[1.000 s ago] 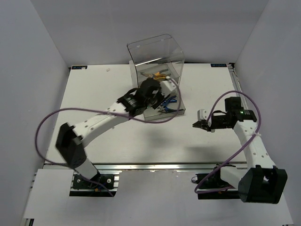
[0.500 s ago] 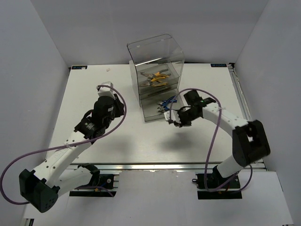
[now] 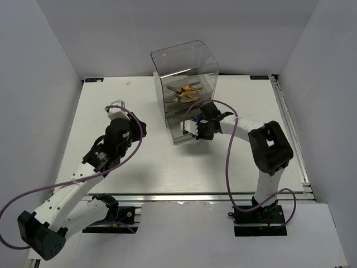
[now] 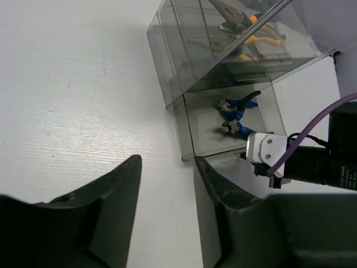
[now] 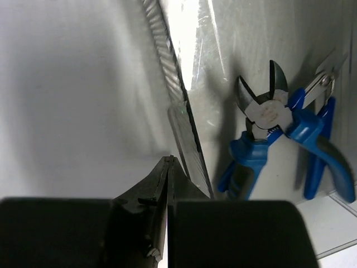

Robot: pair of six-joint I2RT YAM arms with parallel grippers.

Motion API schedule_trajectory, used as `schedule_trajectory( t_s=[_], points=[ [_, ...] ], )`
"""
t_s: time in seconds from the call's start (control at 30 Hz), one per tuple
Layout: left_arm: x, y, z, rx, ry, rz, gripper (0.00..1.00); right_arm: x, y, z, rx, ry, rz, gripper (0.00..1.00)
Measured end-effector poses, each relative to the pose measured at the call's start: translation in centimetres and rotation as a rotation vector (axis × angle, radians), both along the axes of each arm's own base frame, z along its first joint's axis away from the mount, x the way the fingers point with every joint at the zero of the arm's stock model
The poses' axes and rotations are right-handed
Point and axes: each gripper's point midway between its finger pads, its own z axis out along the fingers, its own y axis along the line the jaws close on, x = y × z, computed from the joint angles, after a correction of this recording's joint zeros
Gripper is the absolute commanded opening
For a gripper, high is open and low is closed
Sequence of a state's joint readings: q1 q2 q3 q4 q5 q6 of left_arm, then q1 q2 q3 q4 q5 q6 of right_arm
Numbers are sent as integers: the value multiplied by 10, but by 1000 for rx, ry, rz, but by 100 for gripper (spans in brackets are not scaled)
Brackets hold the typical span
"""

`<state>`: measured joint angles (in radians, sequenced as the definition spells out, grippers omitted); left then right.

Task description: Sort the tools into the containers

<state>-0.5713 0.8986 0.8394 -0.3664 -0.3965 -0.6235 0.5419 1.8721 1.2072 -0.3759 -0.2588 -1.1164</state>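
Note:
The containers are the drawers of a clear smoky cabinet. Its bottom drawer stands pulled out. Inside lie two blue-handled tools: pliers and cutters. Yellow- and orange-handled pliers rest in an upper drawer. My right gripper is shut with nothing in it, its tip just outside the pulled-out drawer's front wall. My left gripper hangs open and empty over the table, left of the cabinet.
The white table ends at a metal rail along the near edge. Grey walls close in on both sides and the back. Purple cables loop off both arms.
My left arm has pulled back from the drawer to the left side. My right arm has swung in from the right to the drawer's front and its jaws have shut.

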Motion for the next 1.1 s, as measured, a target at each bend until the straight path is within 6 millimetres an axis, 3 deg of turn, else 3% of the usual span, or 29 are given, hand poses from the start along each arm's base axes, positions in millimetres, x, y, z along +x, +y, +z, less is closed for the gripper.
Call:
schedule_trajectory(
  t_s=[0.23, 0.53, 0.63, 0.7, 0.8, 1.1],
  points=[
    [-1, 5, -8, -6, 11, 34, 61, 25, 6, -6, 10, -32, -122, 14],
    [-1, 4, -17, -30, 30, 48, 64, 82, 39, 6, 109, -202, -196, 21],
    [-3, 5, -23, -40, 42, 55, 66, 98, 44, 7, 128, -249, -225, 26],
    [-4, 5, -26, -50, 46, 60, 67, 106, 46, 8, 139, -279, -244, 35],
    [-7, 7, -25, -74, 37, 68, 69, 115, 46, 12, 157, -324, -275, 44],
    [-10, 9, -17, -131, 6, 87, 72, 113, 40, 8, 181, -362, -319, 46]
  ],
)
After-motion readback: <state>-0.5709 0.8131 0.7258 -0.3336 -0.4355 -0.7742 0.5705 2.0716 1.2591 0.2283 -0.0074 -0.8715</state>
